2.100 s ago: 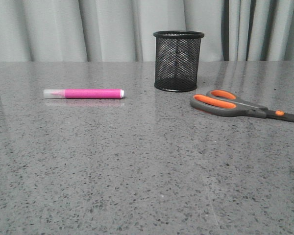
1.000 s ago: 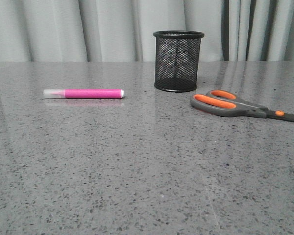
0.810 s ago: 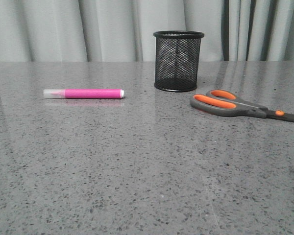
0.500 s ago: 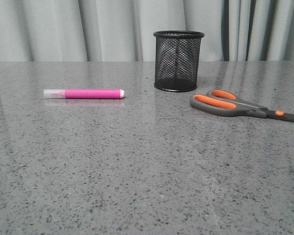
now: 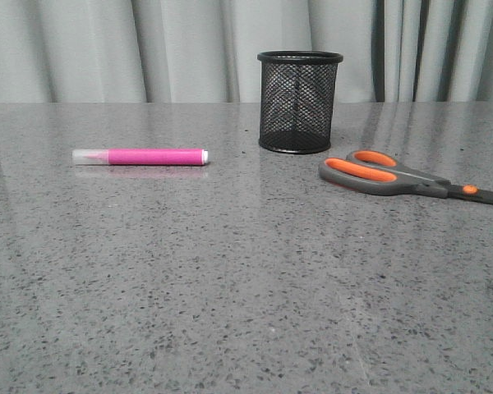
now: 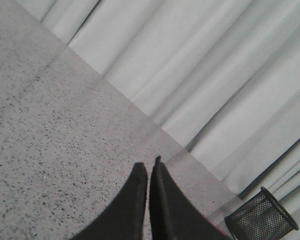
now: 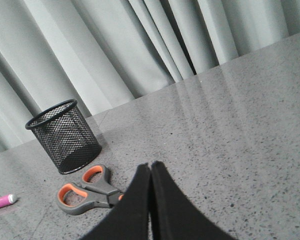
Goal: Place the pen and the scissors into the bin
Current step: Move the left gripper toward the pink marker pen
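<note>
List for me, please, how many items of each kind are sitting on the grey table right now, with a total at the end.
Pens: 1, the pink pen
Scissors: 1, the scissors with orange-lined handles
Bins: 1, the black mesh bin
Total: 3

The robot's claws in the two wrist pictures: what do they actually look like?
Only the fingers show. The left claw is two plain black fingers that are broad at the base, taper to narrow tips and have a matte surface. The right claw looks the same: black, smooth and pointed. No cables, labels or markings are visible, and the arms themselves are out of view.
</note>
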Controlling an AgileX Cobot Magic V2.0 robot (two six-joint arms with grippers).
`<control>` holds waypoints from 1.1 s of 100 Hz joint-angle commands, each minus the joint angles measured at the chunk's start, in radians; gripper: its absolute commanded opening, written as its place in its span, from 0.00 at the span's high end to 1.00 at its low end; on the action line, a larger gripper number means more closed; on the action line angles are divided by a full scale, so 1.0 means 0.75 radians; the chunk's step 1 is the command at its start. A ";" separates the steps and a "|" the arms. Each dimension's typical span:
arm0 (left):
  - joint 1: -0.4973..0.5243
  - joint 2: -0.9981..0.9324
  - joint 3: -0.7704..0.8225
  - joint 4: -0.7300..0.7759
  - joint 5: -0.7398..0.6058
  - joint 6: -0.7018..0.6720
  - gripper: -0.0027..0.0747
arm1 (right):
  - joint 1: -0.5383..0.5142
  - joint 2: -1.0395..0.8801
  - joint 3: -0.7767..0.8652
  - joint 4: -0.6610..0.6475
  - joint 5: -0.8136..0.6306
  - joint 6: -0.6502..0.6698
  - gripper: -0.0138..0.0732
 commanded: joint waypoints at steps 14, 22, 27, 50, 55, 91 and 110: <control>-0.009 -0.011 -0.114 0.044 0.047 -0.002 0.99 | -0.010 0.098 -0.142 0.024 -0.029 -0.008 0.90; -0.009 0.070 -0.215 0.155 0.139 -0.002 0.99 | -0.010 0.238 -0.235 -0.023 0.044 -0.011 0.90; -0.009 0.137 -0.282 0.234 0.200 -0.002 0.99 | -0.010 0.339 -0.300 -0.058 0.098 -0.011 0.90; -0.009 0.564 -0.639 0.451 0.542 0.172 0.99 | -0.010 0.840 -0.672 -0.204 0.406 -0.081 0.90; -0.009 0.651 -0.712 0.451 0.611 0.212 0.99 | -0.010 0.922 -0.744 -0.204 0.468 -0.113 0.90; -0.009 1.033 -0.996 0.281 0.802 0.487 0.98 | -0.008 1.157 -0.953 -0.201 0.571 -0.224 0.88; -0.009 1.167 -1.041 0.015 0.806 0.749 0.73 | -0.008 1.156 -0.956 -0.201 0.583 -0.247 0.57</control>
